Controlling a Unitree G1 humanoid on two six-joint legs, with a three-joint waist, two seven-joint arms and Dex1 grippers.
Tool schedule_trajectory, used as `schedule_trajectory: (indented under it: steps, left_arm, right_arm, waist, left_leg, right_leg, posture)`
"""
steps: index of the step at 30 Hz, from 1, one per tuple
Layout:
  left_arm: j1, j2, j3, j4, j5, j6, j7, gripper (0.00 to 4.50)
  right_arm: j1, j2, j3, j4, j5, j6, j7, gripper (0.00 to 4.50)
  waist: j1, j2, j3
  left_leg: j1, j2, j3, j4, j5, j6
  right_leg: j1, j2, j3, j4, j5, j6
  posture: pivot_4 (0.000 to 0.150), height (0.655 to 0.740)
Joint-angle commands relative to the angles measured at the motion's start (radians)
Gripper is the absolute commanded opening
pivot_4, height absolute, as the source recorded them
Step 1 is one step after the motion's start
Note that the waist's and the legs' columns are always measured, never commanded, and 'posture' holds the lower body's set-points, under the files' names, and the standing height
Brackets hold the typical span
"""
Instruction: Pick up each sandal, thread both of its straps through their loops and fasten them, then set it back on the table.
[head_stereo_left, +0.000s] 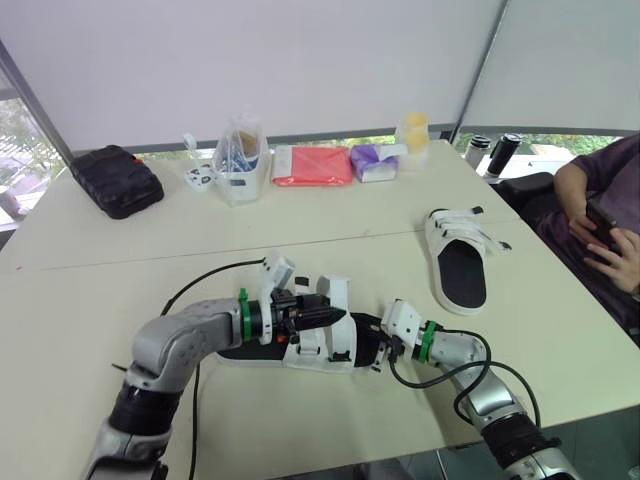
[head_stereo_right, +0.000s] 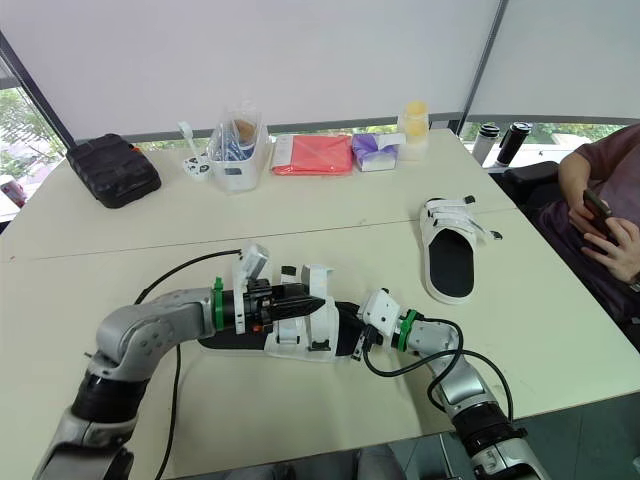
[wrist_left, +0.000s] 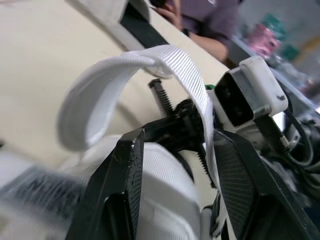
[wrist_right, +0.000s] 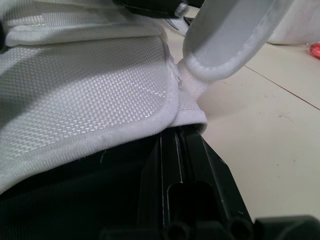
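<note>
A sandal (head_stereo_left: 335, 352) with a black sole and white straps lies on the table (head_stereo_left: 300, 420) near its front edge, between my two grippers. My left gripper (head_stereo_left: 335, 317) reaches over it from the left and is part open around a white webbing strap (wrist_left: 175, 60) that arches up in a loop between the fingers (wrist_left: 122, 190). My right gripper (head_stereo_left: 382, 350) meets the sandal's right end and is shut, its finger (wrist_right: 185, 175) lying under the white woven upper (wrist_right: 85, 85). The second sandal (head_stereo_left: 462, 272) lies flat at the far right, apart from both grippers.
Along the back of the table stand a black pouch (head_stereo_left: 117, 180), a clear container (head_stereo_left: 240, 160), a red packet (head_stereo_left: 312, 166), a purple pack (head_stereo_left: 374, 162) and a yellow cup (head_stereo_left: 414, 132). A person (head_stereo_left: 600, 220) sits at the right edge. Black cables trail beside both arms.
</note>
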Motion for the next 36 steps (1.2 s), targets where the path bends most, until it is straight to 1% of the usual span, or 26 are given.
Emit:
schedule_trajectory:
  steps: [1,3,9,14,17,20,21,22,23,30,32,36]
  left_arm:
    - [0.023,0.007,0.029,-0.09,-0.041,0.024,0.038,2.27]
    - [0.042,0.012,0.028,-0.119,-0.058,0.038,0.046,2.27]
    - [0.043,0.021,-0.003,-0.137,-0.086,0.056,0.034,2.27]
    - [0.037,0.055,-0.058,-0.129,-0.076,0.07,0.003,2.27]
    - [0.017,0.053,-0.085,-0.11,-0.073,0.071,-0.004,2.27]
    - [-0.007,0.032,-0.088,-0.075,-0.055,0.048,0.007,1.49]
    - [-0.011,0.028,-0.088,-0.069,-0.051,0.044,0.008,1.02]
    - [-0.014,0.026,-0.087,-0.063,-0.047,0.038,0.008,0.43]
    - [-0.018,0.02,-0.084,-0.055,-0.045,0.033,0.013,0.05]
    - [-0.027,-0.012,-0.05,-0.025,-0.072,0.052,0.032,0.05]
    - [-0.037,-0.029,-0.01,-0.005,-0.117,0.083,0.045,0.05]
    - [-0.061,-0.06,0.094,0.055,-0.251,0.192,0.084,0.05]
  right_arm:
    - [0.085,-0.01,0.095,0.157,-0.086,0.108,0.042,0.0]
    - [0.078,-0.007,0.096,0.165,-0.087,0.106,0.043,0.0]
    - [0.062,-0.001,0.099,0.183,-0.09,0.1,0.046,0.0]
    - [0.064,-0.004,0.097,0.184,-0.089,0.097,0.044,0.0]
    - [0.07,-0.007,0.095,0.184,-0.088,0.095,0.043,0.0]
    - [0.07,-0.006,0.093,0.18,-0.087,0.1,0.038,0.0]
    - [0.072,-0.006,0.092,0.177,-0.086,0.102,0.036,0.0]
    - [0.072,-0.006,0.092,0.177,-0.086,0.102,0.036,0.0]
    - [0.073,-0.006,0.091,0.175,-0.086,0.103,0.035,0.0]
    - [0.076,-0.007,0.091,0.175,-0.086,0.102,0.033,0.0]
    - [0.075,-0.006,0.091,0.177,-0.087,0.101,0.034,0.0]
    - [0.07,-0.002,0.093,0.181,-0.087,0.102,0.034,0.0]
  waist:
    - [0.0,-0.001,-0.001]
    - [0.0,-0.001,-0.001]
    - [0.0,0.0,-0.002]
    - [-0.001,0.0,-0.002]
    - [0.0,0.0,-0.002]
    - [0.0,0.0,-0.003]
    - [0.0,0.0,-0.003]
    - [0.0,0.001,-0.003]
    - [0.0,0.001,-0.004]
    - [0.0,0.002,-0.004]
    - [0.0,0.002,-0.004]
    - [0.0,0.002,-0.004]
  left_leg:
    - [0.0,0.0,0.0,0.0,0.0,0.001]
    - [0.001,0.0,0.0,0.0,-0.003,0.005]
    - [0.002,0.0,0.0,0.001,-0.003,0.005]
    - [0.003,0.0,0.0,0.001,-0.003,0.006]
    - [0.003,0.0,0.0,0.001,-0.003,0.006]
    - [0.003,0.0,0.0,0.002,-0.003,0.006]
    - [0.003,0.0,0.0,0.002,-0.003,0.006]
    - [0.003,0.0,0.0,0.002,-0.003,0.006]
    - [0.003,0.0,0.0,0.001,-0.003,0.006]
    - [0.003,0.0,0.0,0.002,-0.003,0.006]
    - [0.003,0.0,0.0,0.002,-0.003,0.006]
    - [0.003,0.0,0.0,0.002,-0.003,0.006]
  right_leg:
    - [0.0,0.0,0.0,0.0,0.0,0.0]
    - [0.001,0.0,0.0,0.0,0.0,0.0]
    - [0.002,0.0,0.0,0.001,0.0,0.0]
    - [0.003,0.001,0.0,0.003,-0.001,-0.001]
    - [0.003,0.001,0.0,0.005,-0.001,-0.002]
    - [0.003,0.002,0.0,0.006,-0.002,-0.002]
    - [0.003,0.002,0.0,0.006,-0.002,-0.002]
    - [0.003,0.002,0.0,0.006,-0.002,-0.002]
    - [0.002,0.002,0.0,0.006,-0.002,-0.002]
    - [0.002,0.002,0.0,0.007,-0.002,-0.002]
    - [0.002,0.002,0.0,0.007,-0.002,-0.002]
    - [0.002,0.002,0.0,0.007,-0.002,-0.002]
  posture:
    - [0.15,0.74]
    - [0.15,0.74]
    - [0.15,0.74]
    - [0.15,0.74]
    - [0.15,0.74]
    - [0.15,0.74]
    - [0.15,0.74]
    - [0.15,0.74]
    - [0.15,0.74]
    - [0.15,0.74]
    - [0.15,0.74]
    - [0.15,0.74]
